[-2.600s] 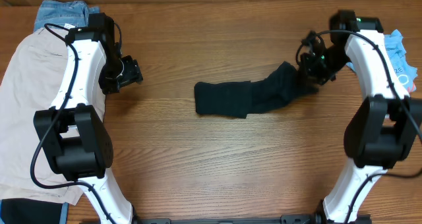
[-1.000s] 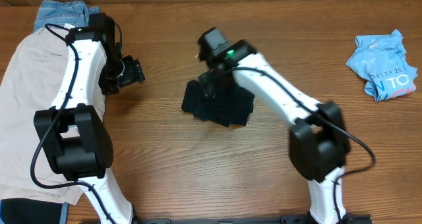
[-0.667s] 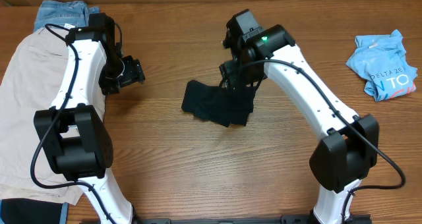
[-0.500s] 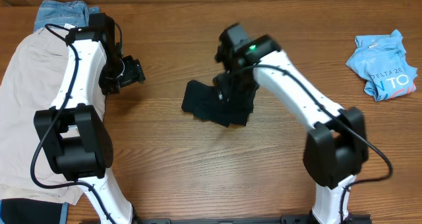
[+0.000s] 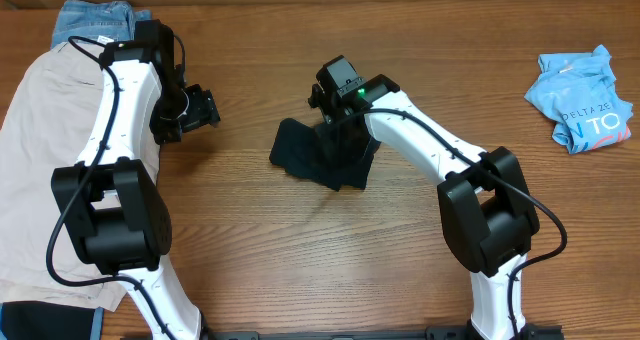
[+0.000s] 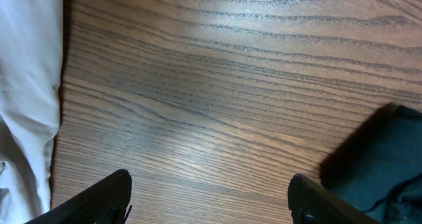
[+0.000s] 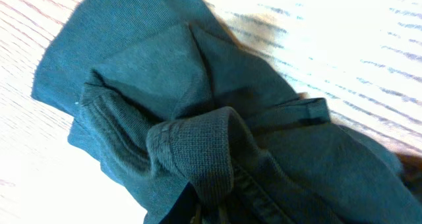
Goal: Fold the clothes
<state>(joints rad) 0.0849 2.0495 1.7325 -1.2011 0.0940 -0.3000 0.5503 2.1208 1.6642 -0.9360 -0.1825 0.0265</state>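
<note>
Near edge: both arm bases, with bare table (image 5: 300, 260) between them, wood grain. A dark cloth (image 5: 40, 318) sits at the near left corner, touching the lower edge of the shorts; can't tell what it is. The shorts (image 5: 45, 170), beige, are spread flat along the left side, and the left arm runs over their right edge. Mid table: the black tee (image 5: 300, 152) lies in a crumpled, roughly folded bundle with layers overlapping and no logo showing. The right arm reaches in from the right, and the right gripper (image 5: 338, 130) is down on the tee's far right part, touching the cloth. The right wrist view is filled with dark fabric, with a ribbed collar band bunched into a ridge running toward the bottom centre. The fingers are in the cloth there, pinched on it. The left gripper (image 5: 195, 110) is left of the tee, apart from it, over bare wood. In its wrist view the left gripper (image 6: 211, 207) has its fingertips (image 6: 112, 191) spread wide with nothing between them, shorts edge (image 6: 26, 85) at left and tee corner (image 6: 382, 158) at right. Farther back: the blue tee (image 5: 585, 98), crumpled with print up, is at the far right, well apart from the arms. Denim (image 5: 95, 22) is at the far left corner, touching the top of the shorts.
</note>
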